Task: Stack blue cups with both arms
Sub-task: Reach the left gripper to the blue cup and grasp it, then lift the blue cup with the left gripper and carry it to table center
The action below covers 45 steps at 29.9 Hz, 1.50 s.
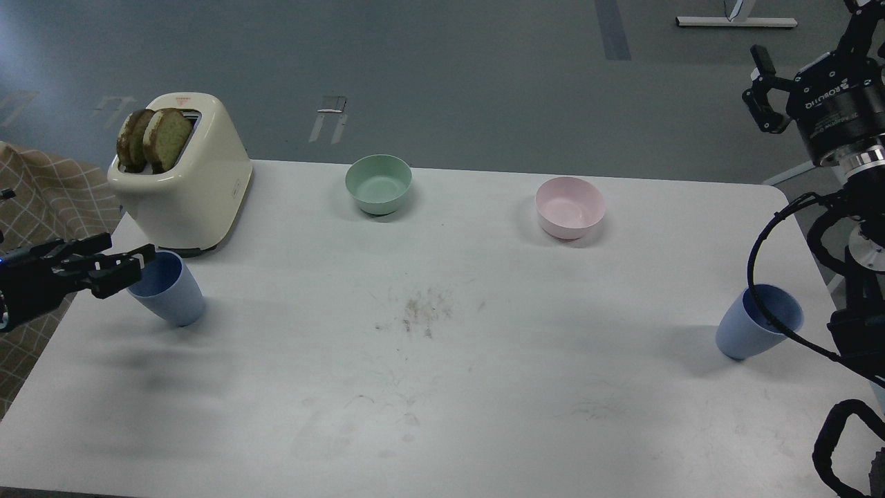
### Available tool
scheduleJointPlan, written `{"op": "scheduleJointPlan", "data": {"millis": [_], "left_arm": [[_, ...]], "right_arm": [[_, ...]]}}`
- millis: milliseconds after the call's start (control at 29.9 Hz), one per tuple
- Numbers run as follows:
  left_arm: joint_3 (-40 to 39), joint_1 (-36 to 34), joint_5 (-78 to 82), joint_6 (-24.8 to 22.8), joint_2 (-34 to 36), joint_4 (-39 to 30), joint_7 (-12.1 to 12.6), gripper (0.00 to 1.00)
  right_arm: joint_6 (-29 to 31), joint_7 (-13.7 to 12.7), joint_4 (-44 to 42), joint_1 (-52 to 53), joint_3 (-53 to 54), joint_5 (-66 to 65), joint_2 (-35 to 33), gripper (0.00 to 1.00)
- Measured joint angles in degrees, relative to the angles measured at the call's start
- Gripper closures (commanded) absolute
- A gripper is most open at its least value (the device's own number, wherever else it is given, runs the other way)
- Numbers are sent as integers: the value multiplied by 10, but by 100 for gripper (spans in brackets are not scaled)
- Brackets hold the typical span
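Note:
Two light blue cups stand upright on the white table point(442, 387). The left cup point(171, 296) is in front of the toaster. The right cup point(753, 333) is near the table's right edge, with a black cable looping across it. My left gripper point(121, 257) comes in low from the left, open and empty. Its fingertips point(142, 254) overlap the left cup's near rim in the view. I cannot tell if they touch it. My right gripper point(809, 52) is high at the top right, open and empty, far above the right cup.
A cream toaster point(190, 187) with two bread slices stands at the back left, just behind the left cup. A mint-green bowl point(378, 183) and a pink bowl point(570, 206) sit at the back. Crumbs point(422, 311) lie mid-table.

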Motion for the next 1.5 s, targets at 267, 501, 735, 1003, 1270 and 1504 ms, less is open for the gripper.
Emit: {"op": "scheduleJointPlan", "data": {"millis": [267, 501, 735, 1003, 1270, 1504], "left_arm": [[11, -5, -2, 9, -19, 47, -3, 40], [11, -5, -6, 9, -25, 49, -9, 44], [11, -9, -6, 6, -42, 52, -8, 69], [11, -18, -1, 3, -52, 70, -7, 100], [11, -20, 0, 2, -48, 64, -3, 100], [11, -79, 9, -22, -34, 47, -4, 100]], "right_arm": [[0, 7, 1, 0, 0, 3, 0, 0], [0, 7, 1, 0, 0, 3, 0, 0], [0, 7, 1, 0, -1, 3, 0, 0], [0, 7, 2, 0, -1, 3, 0, 0], [0, 7, -1, -4, -1, 3, 0, 0], [0, 7, -1, -12, 5, 4, 0, 0]]}}
